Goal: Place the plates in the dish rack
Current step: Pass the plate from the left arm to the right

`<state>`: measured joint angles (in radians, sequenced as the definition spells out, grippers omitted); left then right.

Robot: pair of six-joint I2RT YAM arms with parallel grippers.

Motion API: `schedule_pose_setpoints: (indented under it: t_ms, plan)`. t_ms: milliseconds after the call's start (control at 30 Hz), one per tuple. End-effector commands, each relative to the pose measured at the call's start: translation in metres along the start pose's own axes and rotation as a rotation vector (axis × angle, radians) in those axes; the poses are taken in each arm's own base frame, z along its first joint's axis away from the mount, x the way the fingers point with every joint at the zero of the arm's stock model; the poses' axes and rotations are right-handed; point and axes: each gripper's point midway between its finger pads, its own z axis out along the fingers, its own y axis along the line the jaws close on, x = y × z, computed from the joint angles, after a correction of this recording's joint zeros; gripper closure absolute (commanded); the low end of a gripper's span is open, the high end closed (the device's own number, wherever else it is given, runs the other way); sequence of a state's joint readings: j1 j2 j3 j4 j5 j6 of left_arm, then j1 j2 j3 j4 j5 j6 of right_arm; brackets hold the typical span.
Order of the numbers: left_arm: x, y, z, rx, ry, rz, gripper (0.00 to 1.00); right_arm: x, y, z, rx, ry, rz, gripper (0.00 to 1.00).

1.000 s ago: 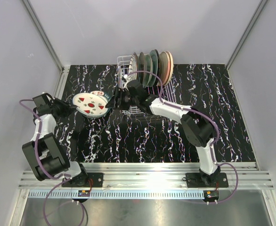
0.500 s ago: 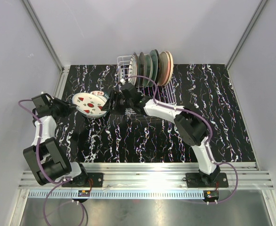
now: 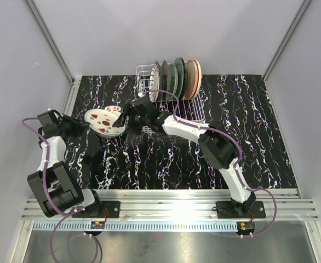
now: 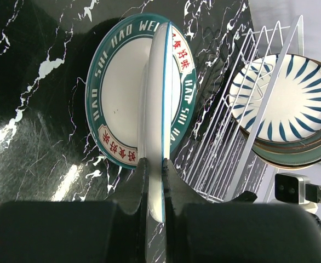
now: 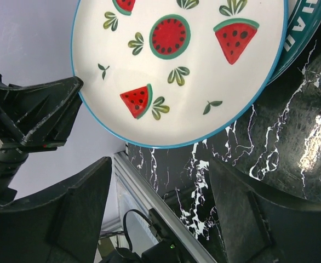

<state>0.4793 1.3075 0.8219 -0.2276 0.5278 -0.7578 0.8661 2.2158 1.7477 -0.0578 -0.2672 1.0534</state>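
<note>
Black marbled tabletop (image 3: 166, 159), centre left: left gripper (image 4: 155, 164) clamps the watermelon plate (image 5: 177, 60) by its rim, raised above a teal-rimmed plate (image 4: 116, 98). Right gripper (image 5: 160, 186), fingers spread, faces it, presumably for handover toward the dish rack (image 3: 145, 74), upper centre.

A white plate with red marks (image 3: 103, 121) is seen over the left part of the black marbled tabletop (image 3: 166, 159), its left rim gripped by the left claw (image 3: 85, 124). The right claw (image 3: 123, 117) is placed just beside its right rim. Further back, a white wire dish rack (image 3: 143, 75) is filled with upright plates (image 3: 178, 76).
</note>
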Motion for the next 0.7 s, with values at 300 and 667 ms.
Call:
schedule_pose_setpoints:
  t_ms: [300,667]
  plan:
    - [-0.015,-0.045,-0.016,0.176,-0.052,0.044,1.00,0.016,-0.008,0.016,0.104,-0.031,0.073,0.19]
    - [-0.014,-0.043,-0.015,0.163,-0.054,0.036,1.00,0.023,-0.011,0.004,0.147,-0.077,0.163,0.17]
